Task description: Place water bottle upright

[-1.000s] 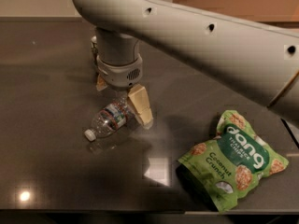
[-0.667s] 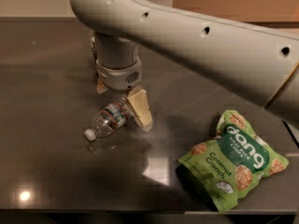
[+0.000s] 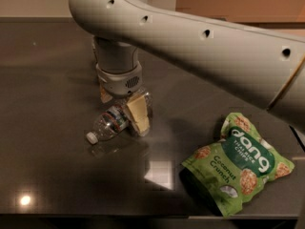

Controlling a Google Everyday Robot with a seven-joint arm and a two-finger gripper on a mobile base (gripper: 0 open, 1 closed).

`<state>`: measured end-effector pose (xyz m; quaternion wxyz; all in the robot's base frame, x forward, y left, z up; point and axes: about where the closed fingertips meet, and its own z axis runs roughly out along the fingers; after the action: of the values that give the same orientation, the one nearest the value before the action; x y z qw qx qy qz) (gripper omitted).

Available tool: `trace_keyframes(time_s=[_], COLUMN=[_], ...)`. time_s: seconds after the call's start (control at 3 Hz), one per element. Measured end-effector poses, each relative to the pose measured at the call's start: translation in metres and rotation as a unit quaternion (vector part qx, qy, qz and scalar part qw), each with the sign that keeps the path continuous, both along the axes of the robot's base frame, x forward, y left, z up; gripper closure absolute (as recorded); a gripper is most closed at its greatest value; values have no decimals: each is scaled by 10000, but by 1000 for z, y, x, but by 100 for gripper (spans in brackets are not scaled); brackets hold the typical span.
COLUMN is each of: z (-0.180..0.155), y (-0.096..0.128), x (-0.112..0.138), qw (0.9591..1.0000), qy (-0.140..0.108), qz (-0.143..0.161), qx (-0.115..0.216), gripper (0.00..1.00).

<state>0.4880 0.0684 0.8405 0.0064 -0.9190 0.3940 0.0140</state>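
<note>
The water bottle point(image 3: 110, 124) is clear and ribbed and lies on its side on the dark table point(image 3: 47, 80). Its white cap point(image 3: 90, 137) points to the front left. My gripper point(image 3: 121, 105) hangs straight down from the big white arm over the bottle's base end. Its fingers are apart and straddle the bottle. One tan finger point(image 3: 138, 114) is on the near right side and the other point(image 3: 105, 94) on the far left side. The bottle's base is partly hidden behind the near finger.
A green bag of coconut crunch chips point(image 3: 238, 163) lies at the front right of the table. The white arm point(image 3: 214, 46) crosses the upper right of the view. The table's front edge runs along the bottom.
The gripper has come down lower over the bottle's base end, and its fingers now sit on either side of it. The bottle and the bag have not moved.
</note>
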Motion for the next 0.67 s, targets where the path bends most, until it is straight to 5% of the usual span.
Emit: trace_keyframes(time_s=[0.67], z=[5], y=[5], x=[-3], qw=[9999], qy=[48], qz=[-40], qx=[90], gripper=[63])
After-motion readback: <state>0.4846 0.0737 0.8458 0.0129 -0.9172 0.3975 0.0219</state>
